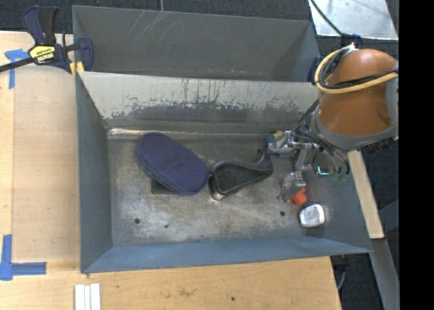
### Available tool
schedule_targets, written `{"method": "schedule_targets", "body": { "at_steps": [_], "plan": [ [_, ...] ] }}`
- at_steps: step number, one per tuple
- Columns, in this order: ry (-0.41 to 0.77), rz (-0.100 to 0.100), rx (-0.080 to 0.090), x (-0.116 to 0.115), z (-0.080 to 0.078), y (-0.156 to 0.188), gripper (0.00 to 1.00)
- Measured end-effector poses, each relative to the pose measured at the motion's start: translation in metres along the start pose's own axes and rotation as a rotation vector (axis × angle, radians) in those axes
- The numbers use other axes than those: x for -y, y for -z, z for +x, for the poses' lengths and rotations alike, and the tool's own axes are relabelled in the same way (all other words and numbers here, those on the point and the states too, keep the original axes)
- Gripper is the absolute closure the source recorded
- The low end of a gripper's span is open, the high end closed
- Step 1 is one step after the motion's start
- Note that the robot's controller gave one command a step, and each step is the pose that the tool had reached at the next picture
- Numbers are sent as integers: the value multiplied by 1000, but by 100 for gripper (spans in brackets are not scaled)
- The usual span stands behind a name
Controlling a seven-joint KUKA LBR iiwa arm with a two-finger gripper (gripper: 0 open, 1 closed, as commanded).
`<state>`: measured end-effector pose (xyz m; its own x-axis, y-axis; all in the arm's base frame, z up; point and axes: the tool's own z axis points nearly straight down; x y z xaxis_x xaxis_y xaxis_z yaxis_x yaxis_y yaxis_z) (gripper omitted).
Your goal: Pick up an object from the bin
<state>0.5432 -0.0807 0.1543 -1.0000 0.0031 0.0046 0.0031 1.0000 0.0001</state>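
Silvery object (312,216) near claw (293,190).

I count four things on the floor of the bin (203,217). A dark blue oval pouch (173,163) lies flat, left of centre. Just beside it on the right lies a black mesh scoop (234,176), its handle pointing right. Near the right wall sit a small orange-red piece (298,198) and a silver-white block (312,216), close together.
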Motion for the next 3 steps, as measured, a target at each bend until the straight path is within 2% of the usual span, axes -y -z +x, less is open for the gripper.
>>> {"method": "schedule_targets", "body": {
  "at_steps": [1, 2, 3],
  "plan": [
    [-194, 3, -4, -40, -45, -68, 0],
    [-192, 1, -11, -41, -44, -67, 100],
    [91, 2, 8, -37, -66, 78, 100]
  ]
}}
